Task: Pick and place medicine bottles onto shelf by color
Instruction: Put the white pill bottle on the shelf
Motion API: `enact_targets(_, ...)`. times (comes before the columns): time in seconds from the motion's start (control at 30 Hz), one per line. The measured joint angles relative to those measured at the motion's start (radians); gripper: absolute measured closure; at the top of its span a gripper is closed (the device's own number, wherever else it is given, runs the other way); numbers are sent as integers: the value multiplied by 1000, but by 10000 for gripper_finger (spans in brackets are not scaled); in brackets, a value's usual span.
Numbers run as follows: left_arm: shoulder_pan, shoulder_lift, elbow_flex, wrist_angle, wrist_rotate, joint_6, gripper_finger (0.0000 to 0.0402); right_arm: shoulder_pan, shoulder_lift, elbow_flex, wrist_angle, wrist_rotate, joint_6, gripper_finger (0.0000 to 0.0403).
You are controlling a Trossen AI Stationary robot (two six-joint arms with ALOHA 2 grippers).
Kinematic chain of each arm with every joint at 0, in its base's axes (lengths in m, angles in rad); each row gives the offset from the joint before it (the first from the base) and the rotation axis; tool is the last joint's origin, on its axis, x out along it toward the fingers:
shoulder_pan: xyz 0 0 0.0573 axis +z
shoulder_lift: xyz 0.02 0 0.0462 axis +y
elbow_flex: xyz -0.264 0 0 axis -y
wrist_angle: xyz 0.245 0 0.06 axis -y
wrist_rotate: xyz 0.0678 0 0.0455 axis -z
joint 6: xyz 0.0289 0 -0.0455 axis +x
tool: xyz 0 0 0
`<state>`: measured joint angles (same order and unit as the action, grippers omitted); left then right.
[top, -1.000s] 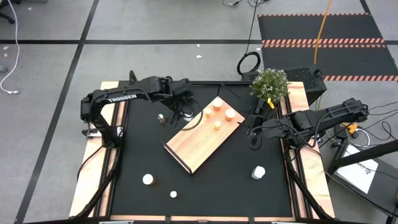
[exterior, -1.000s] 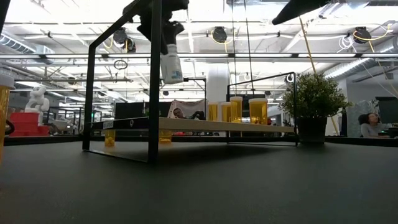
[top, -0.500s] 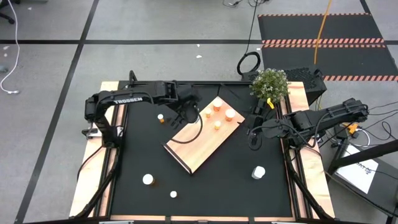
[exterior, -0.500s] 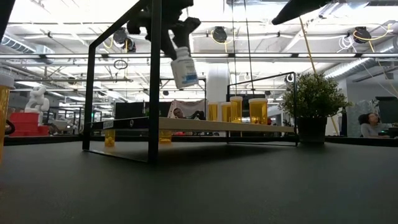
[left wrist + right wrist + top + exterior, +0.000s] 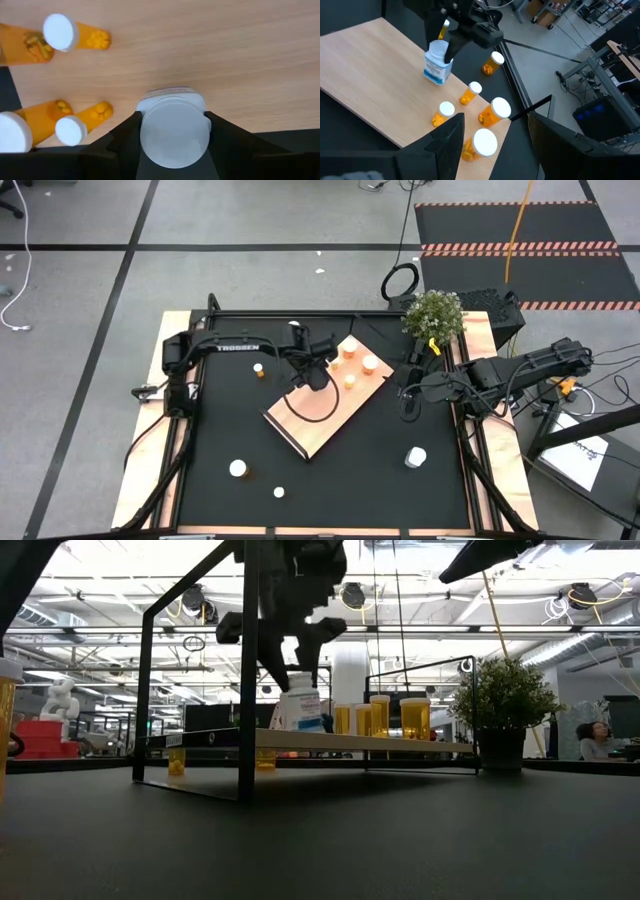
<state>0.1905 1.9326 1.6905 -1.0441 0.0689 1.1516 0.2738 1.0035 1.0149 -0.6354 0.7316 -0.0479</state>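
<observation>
White medicine bottle stands on the shelf, clamped by the left end effector.

White bottle with blue label; orange bottles, white caps; light-wood shelf

Left arm reaching across black mat, left gripper over shelf, four orange bottles clustered near shelf's far end, right gripper just beside shelf, five white-capped bottles on mat, potted plant at far edge.
</observation>
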Motion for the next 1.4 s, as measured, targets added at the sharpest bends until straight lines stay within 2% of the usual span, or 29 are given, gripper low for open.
enact_targets(0.33,2,20,2,28,-18,-12,190,0,0,0,-1,0,-2,188)
enact_targets(1.17,-5,22,-1,97,-47,-71,186,0,0,0,-2,0,1,188)
enact_targets(1.4,-15,22,-1,110,-46,-58,157,0,0,0,-3,0,2,188)
